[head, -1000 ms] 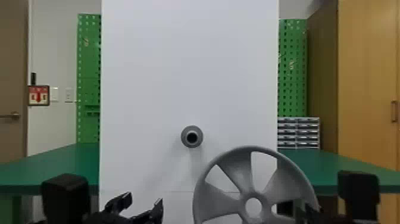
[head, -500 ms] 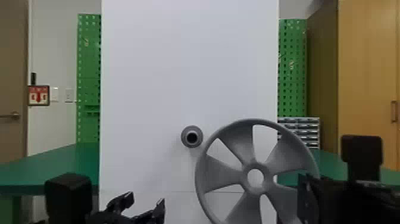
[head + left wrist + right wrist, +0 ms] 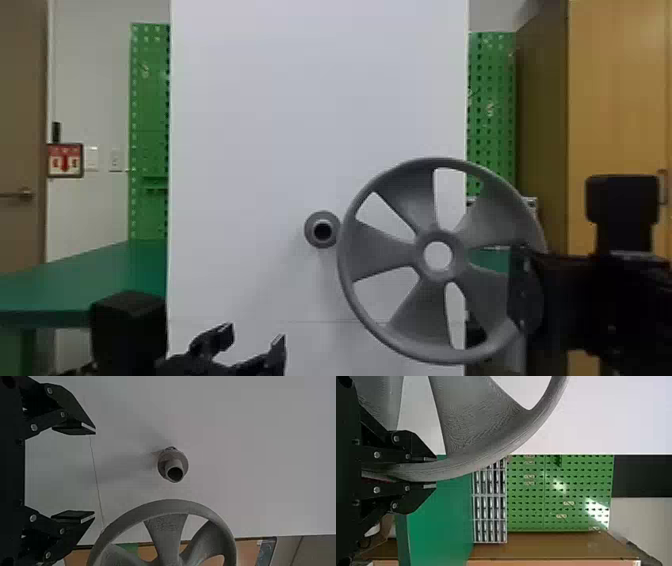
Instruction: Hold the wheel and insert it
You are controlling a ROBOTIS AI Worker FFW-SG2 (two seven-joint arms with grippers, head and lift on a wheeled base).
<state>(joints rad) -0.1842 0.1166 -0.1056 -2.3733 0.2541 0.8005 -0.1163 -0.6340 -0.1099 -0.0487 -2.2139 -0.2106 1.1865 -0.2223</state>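
My right gripper holds the grey spoked wheel by its right rim, the wheel's face turned to the head camera. In the right wrist view the right gripper is shut on the rim of the wheel. A grey peg sticks out of the white panel, just left of the wheel's rim in the head view. Low at the left, my left gripper stands open and holds nothing. In the left wrist view the left gripper is apart from both the peg and the wheel.
The tall white panel stands upright ahead. Behind it are a green table, green pegboards and a wooden cabinet. Small drawers stand by the table in the right wrist view.
The right arm and the wheel have risen, and the wheel has come up beside the peg and turned somewhat. My left gripper has barely moved.
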